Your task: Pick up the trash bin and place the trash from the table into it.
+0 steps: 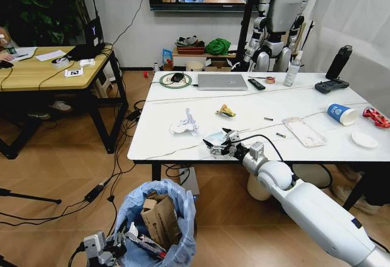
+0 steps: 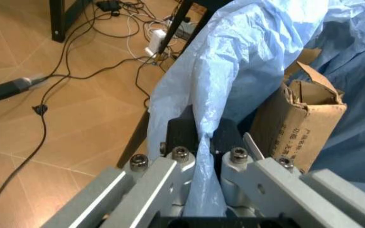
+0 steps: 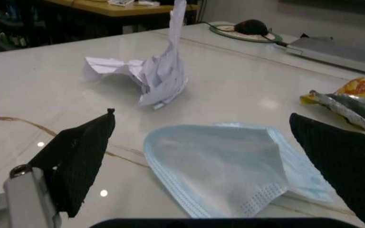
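Right wrist view: right claw [image 3: 214, 166] spread wide, straddling a pale-blue face mask [image 3: 227, 164] at the counter's [image 1: 201, 105] near edge; left claw [image 2: 205, 142] clamps the trash bin's [image 1: 159, 218] bag rim.

On the worktop [image 1: 256, 111], a face mask [image 1: 214, 139] lies at the front edge, crumpled paper [image 1: 184, 124] behind it, while the trash bin [image 1: 159, 221] is held off the floor before the worktop's front-left corner.

Left gripper [image 2: 203, 142] fingers apparently clamped low; right gripper [image 3: 214, 166] spread wide.
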Motion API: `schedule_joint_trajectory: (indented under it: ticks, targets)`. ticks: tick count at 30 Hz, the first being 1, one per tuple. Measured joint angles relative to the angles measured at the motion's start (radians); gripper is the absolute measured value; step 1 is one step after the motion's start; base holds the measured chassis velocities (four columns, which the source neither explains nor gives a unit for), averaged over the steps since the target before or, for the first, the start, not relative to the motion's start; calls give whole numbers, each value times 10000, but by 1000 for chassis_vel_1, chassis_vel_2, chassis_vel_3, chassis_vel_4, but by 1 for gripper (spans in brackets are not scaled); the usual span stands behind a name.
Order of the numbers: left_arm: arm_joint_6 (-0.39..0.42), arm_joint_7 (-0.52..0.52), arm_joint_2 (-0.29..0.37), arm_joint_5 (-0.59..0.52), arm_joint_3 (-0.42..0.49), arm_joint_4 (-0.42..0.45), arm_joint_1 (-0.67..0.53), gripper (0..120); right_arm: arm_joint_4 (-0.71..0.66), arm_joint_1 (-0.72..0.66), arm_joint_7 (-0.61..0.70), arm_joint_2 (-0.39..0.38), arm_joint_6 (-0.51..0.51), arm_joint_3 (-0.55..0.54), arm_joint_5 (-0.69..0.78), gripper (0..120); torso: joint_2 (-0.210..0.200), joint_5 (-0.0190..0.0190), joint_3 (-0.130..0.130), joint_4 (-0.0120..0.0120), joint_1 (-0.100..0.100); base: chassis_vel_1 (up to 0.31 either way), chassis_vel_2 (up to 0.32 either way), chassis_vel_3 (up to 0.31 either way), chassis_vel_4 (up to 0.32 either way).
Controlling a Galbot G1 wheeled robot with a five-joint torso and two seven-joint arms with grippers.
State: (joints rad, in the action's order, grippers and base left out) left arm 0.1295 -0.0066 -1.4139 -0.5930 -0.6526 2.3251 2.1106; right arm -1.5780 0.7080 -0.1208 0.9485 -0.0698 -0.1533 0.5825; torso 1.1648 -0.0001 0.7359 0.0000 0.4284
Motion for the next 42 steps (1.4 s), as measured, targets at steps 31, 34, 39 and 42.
schedule_joint_trajectory:
  ticks: [31,34,39,42]
  targets:
    - [2,-6,-51,-18,-41,-75,-10,0,1285,-518,-670,103,678,-203,-116,64,0,0,0,0,1,0,0,0,0]
    - [6,-15,-15,-57,-53,-88,-41,0,1277,-424,-695,93,712,-203,-139,50,0,0,0,-1,1,0,0,0,0]
    - [22,-29,0,-80,-49,-95,-69,0,1276,-420,-701,71,737,-189,-142,33,0,0,0,-1,1,0,0,0,0]
    - [25,-34,2,-80,-34,-106,-66,0,1277,-425,-701,71,745,-175,-142,20,-1,0,0,0,1,0,0,0,0]
